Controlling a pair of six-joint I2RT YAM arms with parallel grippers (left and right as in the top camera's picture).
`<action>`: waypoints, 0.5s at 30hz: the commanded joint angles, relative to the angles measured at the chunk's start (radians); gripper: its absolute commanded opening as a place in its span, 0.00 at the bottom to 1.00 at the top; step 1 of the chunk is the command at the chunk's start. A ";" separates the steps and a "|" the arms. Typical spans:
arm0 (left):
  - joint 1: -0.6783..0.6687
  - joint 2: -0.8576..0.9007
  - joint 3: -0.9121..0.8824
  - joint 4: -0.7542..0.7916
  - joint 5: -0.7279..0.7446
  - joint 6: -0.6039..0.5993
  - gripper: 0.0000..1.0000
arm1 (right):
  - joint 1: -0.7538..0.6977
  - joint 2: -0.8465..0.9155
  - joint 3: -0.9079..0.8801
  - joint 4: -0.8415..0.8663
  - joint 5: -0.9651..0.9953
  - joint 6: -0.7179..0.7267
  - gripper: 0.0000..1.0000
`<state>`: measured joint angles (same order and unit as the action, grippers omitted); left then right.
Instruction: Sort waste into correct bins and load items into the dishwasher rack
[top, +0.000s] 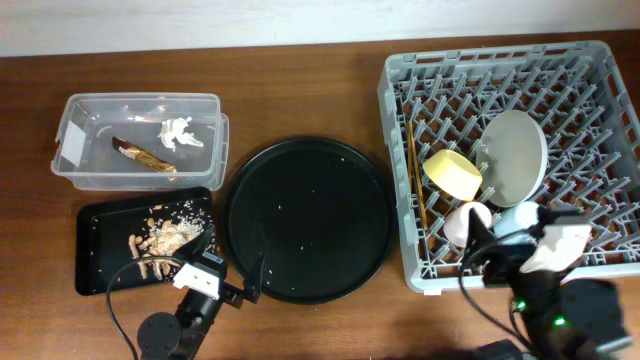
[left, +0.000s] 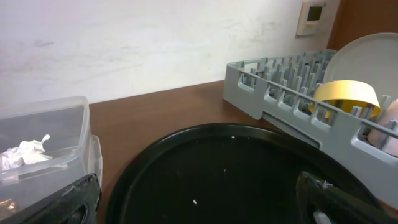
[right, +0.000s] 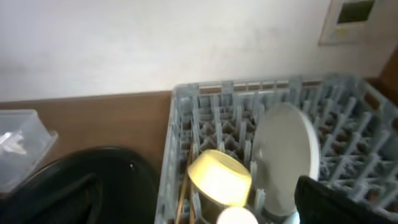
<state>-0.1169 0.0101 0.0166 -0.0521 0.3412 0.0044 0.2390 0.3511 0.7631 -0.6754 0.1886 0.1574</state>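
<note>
Plate (top: 515, 157) and yellow bowl (top: 452, 173) sit among the pegs of the rack (top: 396, 120), just beyond your right fingers (right: 336, 199), which are spread wide and empty. Your left fingers (left: 329, 199), also wide, hang over the round black tray (left: 217, 174) on the surface (top: 300, 90).

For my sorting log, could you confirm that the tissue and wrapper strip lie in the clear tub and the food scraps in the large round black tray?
Not quite: the overhead view shows the food scraps in the shallow rectangular black tray, not the round black tray. The tissue and wrapper strip are in the clear tub.
</note>
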 joint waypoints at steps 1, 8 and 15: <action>-0.005 -0.005 -0.008 0.001 0.011 0.008 0.99 | -0.058 -0.182 -0.250 0.083 -0.103 0.000 0.99; -0.005 -0.005 -0.008 0.001 0.011 0.008 1.00 | -0.117 -0.348 -0.612 0.349 -0.119 0.001 0.99; -0.005 -0.005 -0.008 0.001 0.011 0.008 0.99 | -0.116 -0.348 -0.758 0.601 -0.133 0.000 0.99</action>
<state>-0.1169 0.0101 0.0166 -0.0525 0.3416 0.0044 0.1303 0.0120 0.0181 -0.0776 0.0643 0.1577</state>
